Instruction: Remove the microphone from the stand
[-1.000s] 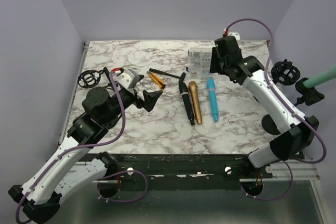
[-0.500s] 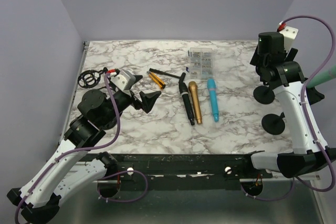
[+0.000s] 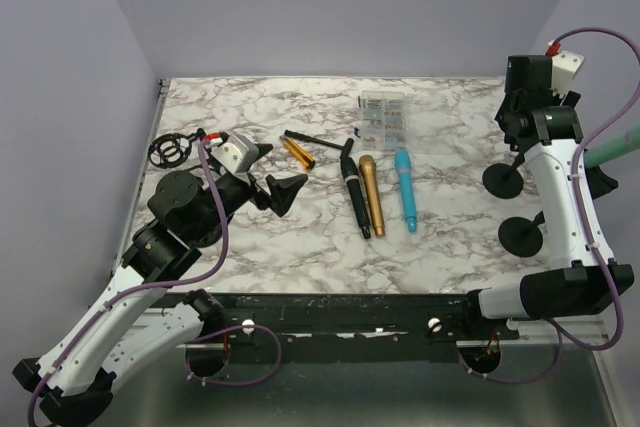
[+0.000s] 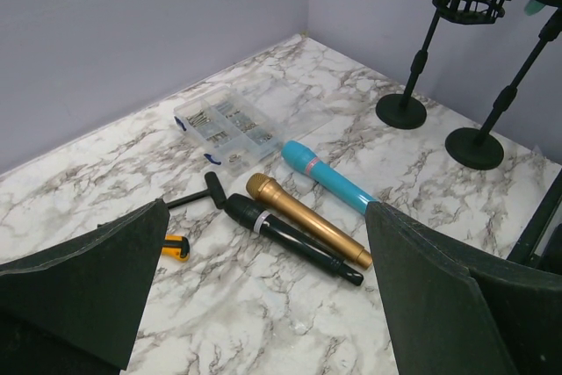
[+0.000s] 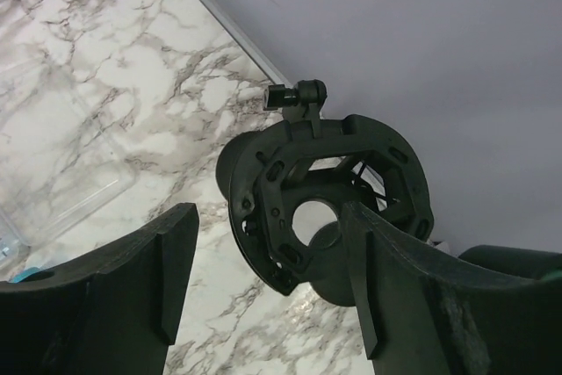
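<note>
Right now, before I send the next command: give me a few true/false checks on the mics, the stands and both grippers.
1. A black microphone, a gold microphone and a blue microphone lie side by side on the table. True.
2. The left gripper is shut on the gold microphone. False: it is open and holds nothing.
3. In the right wrist view, an empty ring mount shows between the open fingers of the right gripper. True.
4. The clear box sits at the table's near edge by the arm bases. False: it lies toward the far side, beyond the microphones.
5. Two round stand bases stand on the table's right side. True.
</note>
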`<state>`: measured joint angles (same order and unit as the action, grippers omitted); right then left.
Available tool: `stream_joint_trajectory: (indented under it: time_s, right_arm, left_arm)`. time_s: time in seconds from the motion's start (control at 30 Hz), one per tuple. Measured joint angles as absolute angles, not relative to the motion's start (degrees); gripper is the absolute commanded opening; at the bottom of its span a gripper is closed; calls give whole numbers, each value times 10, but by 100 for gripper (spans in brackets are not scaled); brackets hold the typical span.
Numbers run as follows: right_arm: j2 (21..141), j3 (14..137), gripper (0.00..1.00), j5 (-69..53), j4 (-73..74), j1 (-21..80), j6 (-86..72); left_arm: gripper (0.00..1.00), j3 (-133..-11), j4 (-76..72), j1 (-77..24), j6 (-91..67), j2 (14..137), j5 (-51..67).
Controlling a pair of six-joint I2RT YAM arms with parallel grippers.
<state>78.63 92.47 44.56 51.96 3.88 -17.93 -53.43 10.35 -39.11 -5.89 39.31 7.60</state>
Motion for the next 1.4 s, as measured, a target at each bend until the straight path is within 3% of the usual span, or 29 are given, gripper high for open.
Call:
stream_joint_trajectory:
  time_s: [0.13, 0.3, 0.4, 0.5, 0.6, 1.1, 1.4]
  right_arm:
    - [799, 909, 64, 410, 504, 16, -184]
    - [804, 881, 52, 377, 487, 1, -195]
    - [805, 868, 36, 365, 473, -12, -195]
    - [805, 861, 13, 345, 449, -16, -196]
    - [805, 858, 1, 331, 436, -16, -186]
    - [821, 938, 1, 165, 414, 1, -130]
    - [830, 1056, 1, 127, 435, 185, -72]
  left_arm:
    - [99, -534, 103, -391, -59, 393, 76]
    - [98, -534, 103, -391, -59, 394, 76]
    - [98, -534, 103, -391, -59, 396, 76]
    - [99, -534, 103, -391, -59, 397, 76]
    - [98, -534, 103, -391, -59, 399, 76]
    - [99, -534, 103, -391, -59, 411, 76]
    - [99, -534, 103, -391, -59, 415, 75]
